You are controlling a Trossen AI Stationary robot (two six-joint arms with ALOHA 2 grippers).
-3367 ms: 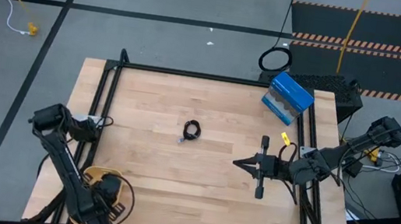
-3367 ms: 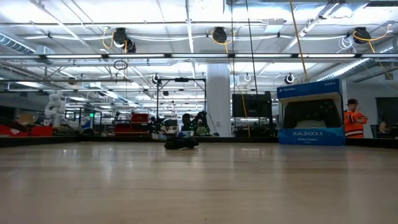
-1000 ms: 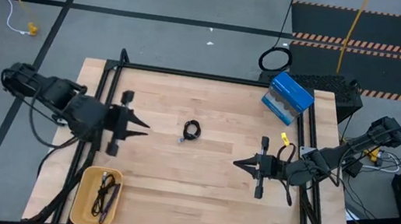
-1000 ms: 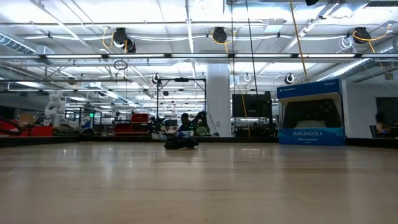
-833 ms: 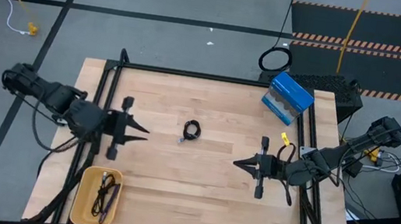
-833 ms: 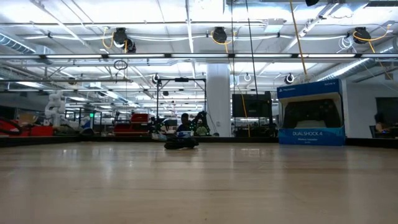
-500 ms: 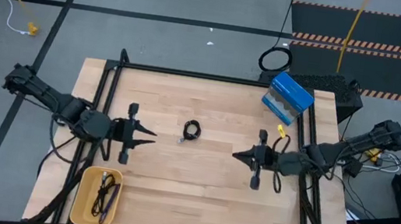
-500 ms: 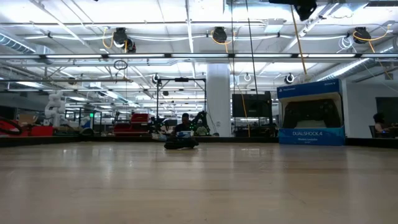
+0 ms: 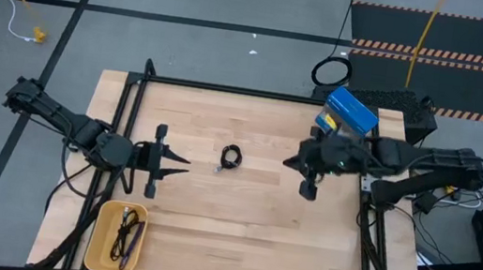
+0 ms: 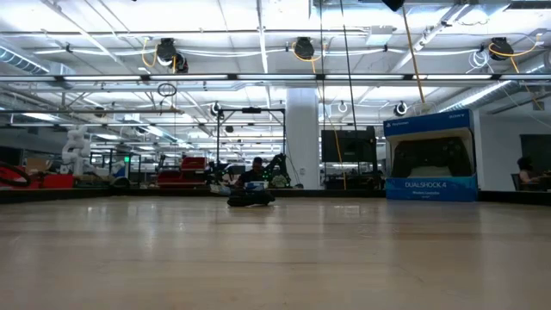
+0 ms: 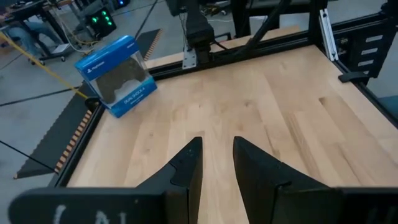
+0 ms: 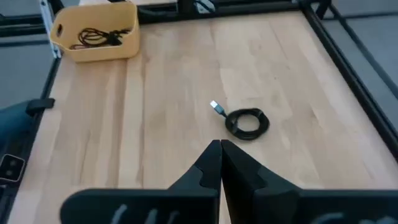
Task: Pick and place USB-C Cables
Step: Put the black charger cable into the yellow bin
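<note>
A tight black coiled cable (image 9: 231,158) lies near the middle of the wooden bench (image 9: 236,238), its silver plug end sticking out to one side in the right wrist view (image 12: 247,121). The right end effector (image 9: 291,162) hangs above the bench to the coil's right, apart from it, its two fingers pressed together and empty. The left end effector (image 9: 179,164) sits over the bench to the coil's left, also apart, fingers slightly spread with nothing between them. Two more cables (image 9: 125,232), one black and one purple, lie inside the yellow basket (image 9: 95,245) at the near left corner. A blue controller box (image 9: 349,115) stands at the far right corner.
</note>
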